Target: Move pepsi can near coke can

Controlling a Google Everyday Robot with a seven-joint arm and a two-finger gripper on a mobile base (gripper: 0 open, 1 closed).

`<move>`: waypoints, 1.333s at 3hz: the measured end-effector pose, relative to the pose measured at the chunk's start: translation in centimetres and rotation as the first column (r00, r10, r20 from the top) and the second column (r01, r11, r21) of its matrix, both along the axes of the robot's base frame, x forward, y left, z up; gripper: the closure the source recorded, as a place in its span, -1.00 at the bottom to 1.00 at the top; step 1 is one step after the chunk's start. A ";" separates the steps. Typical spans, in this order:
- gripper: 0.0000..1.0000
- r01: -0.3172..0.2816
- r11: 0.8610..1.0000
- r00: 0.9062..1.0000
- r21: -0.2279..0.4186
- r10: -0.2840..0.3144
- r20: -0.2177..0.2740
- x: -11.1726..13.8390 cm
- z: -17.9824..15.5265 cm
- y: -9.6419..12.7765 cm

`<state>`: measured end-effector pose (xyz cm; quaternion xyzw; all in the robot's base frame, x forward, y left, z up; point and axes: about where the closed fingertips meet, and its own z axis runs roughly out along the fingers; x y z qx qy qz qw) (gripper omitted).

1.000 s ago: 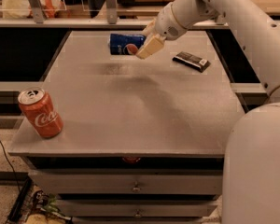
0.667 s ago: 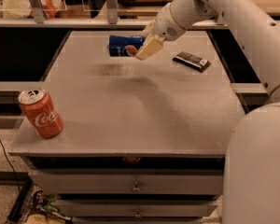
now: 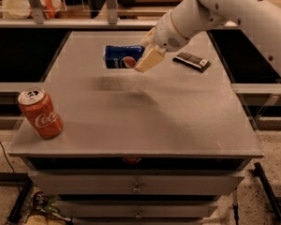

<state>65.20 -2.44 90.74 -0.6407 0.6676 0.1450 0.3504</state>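
The blue pepsi can (image 3: 122, 56) lies on its side in the air above the back middle of the grey table (image 3: 178, 121), casting a shadow on the surface below it. My gripper (image 3: 140, 62) is shut on the can's right end, with one cream finger (image 3: 149, 59) showing in front of it. The red coke can (image 3: 40, 113) stands upright, slightly tilted in view, at the table's front left corner. It is far from the pepsi can and the gripper.
A flat black packet (image 3: 192, 61) lies at the back right of the table. My white arm (image 3: 225, 13) reaches in from the upper right. Drawers (image 3: 136, 184) sit under the tabletop. A shelf with clutter (image 3: 33, 3) runs behind.
The gripper with the pepsi can has moved a little toward the front of the table. The coke can has not moved.
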 end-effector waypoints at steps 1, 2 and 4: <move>1.00 -0.037 0.999 0.999 0.010 0.037 -0.029 -3.6 -1.0 2.1; 1.00 -0.080 0.996 0.995 0.035 0.081 -0.050 -5.9 -1.8 4.5; 1.00 -0.129 0.990 0.987 0.054 0.134 -0.085 -9.0 -3.1 9.2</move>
